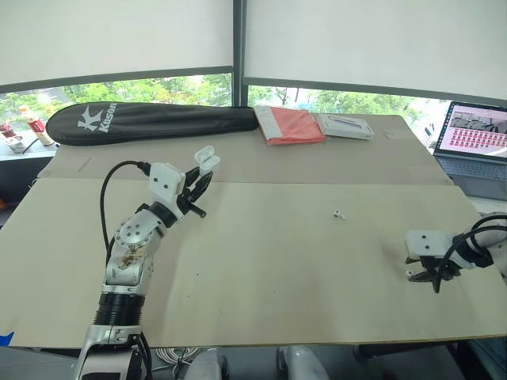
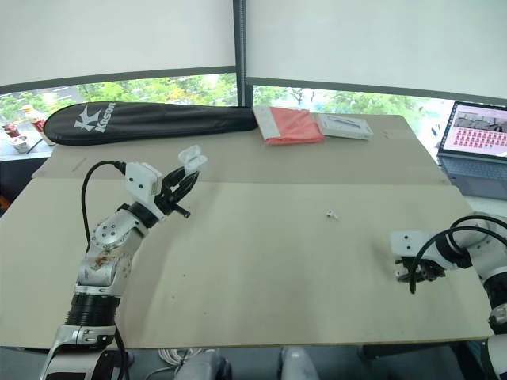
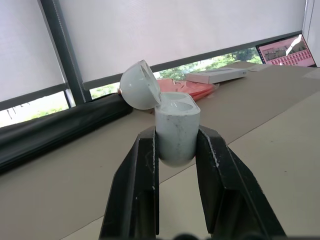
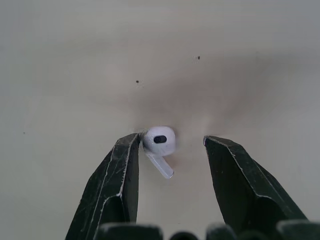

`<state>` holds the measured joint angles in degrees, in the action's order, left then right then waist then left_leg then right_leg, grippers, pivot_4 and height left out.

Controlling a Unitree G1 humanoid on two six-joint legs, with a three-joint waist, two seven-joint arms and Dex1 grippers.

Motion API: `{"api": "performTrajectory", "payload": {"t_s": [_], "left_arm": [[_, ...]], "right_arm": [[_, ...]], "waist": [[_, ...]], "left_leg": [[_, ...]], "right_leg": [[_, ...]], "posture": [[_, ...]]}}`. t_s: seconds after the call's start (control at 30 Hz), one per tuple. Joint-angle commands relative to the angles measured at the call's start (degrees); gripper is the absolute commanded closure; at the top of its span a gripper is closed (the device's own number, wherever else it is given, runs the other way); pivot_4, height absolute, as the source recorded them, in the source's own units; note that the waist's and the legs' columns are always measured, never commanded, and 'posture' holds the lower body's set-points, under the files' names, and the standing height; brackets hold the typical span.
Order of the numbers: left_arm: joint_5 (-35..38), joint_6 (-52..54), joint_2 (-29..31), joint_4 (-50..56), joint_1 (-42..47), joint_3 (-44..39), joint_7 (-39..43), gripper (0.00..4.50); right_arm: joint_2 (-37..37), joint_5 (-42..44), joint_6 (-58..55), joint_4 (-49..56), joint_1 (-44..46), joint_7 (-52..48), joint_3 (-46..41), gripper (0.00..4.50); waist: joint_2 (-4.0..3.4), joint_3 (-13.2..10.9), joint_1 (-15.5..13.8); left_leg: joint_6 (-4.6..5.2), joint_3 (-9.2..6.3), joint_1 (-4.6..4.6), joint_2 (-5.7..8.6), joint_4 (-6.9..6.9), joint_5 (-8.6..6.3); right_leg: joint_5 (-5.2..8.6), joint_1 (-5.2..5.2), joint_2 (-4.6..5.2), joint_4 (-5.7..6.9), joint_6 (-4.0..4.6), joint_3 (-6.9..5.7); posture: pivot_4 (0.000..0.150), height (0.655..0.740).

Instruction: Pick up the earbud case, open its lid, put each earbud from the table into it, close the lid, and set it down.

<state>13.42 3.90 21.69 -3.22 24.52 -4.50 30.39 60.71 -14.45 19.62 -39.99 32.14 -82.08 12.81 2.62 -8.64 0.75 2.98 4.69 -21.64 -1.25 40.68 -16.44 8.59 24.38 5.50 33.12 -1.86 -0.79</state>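
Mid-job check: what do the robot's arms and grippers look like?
The left arm: silver-grey jointed segments with brown stains, looping black cable, white wrist block. The right arm: white block, black cables. The left gripper and right gripper: two tapered black fingers each.

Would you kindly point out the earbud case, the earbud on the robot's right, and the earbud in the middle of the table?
earbud case (image 3: 176, 135): left wrist view, on its white body.
right earbud (image 4: 160, 140): right wrist view, on its rounded head.
middle earbud (image 1: 339, 213): left eye view, on its small white body.
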Motion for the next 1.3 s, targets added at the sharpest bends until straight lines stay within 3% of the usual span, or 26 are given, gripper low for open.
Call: {"api": "performTrajectory", "payload": {"t_s": [0.03, 0.6, 1.23, 1.3], "left_arm": [[0.01, -1.01, 0.02, 1.89, 0.22, -0.42, -0.15, 3.96], [-0.06, -0.77, 0.15, 2.96, -1.05, -0.63, -1.04, 3.96], [-0.22, -1.0, 0.07, 2.41, -0.51, -0.42, -1.13, 3.96], [-0.22, -0.95, 0.04, 2.49, -0.48, -0.35, -1.13, 3.96]], "right_arm": [[-0.72, 0.46, 3.9, 1.4, -0.98, -1.51, 1.91, 2.19], [0.36, -7.49, 18.35, -8.25, 5.49, 2.0, 7.83, 2.19], [0.86, -8.2, 21.6, -10.22, 5.85, 2.88, 9.09, 2.19], [0.81, -8.18, 21.83, -10.35, 5.85, 2.91, 9.16, 2.74]], "waist": [[-0.01, -0.01, -0.01], [-0.02, -0.02, -0.26], [-0.02, -0.01, -0.68], [0.0, -0.01, -0.66]], "left_leg": [[0.0, 0.0, 0.0, -0.01, 0.0, 0.0], [0.04, 0.04, 0.02, 0.13, 0.01, -0.02], [0.15, 0.04, 0.01, 0.33, 0.02, -0.08], [0.15, 0.04, 0.02, 0.33, 0.01, -0.08]], "right_leg": [[0.0, 0.0, -0.01, 0.0, 0.0, 0.0], [0.02, -0.05, 0.15, -0.03, 0.03, 0.04], [0.03, -0.08, 0.52, -0.05, 0.02, -0.03], [0.03, -0.08, 0.52, -0.05, 0.02, -0.03]], "posture": [[0.15, 0.74], [0.15, 0.74], [0.15, 0.74], [0.15, 0.74]]}}
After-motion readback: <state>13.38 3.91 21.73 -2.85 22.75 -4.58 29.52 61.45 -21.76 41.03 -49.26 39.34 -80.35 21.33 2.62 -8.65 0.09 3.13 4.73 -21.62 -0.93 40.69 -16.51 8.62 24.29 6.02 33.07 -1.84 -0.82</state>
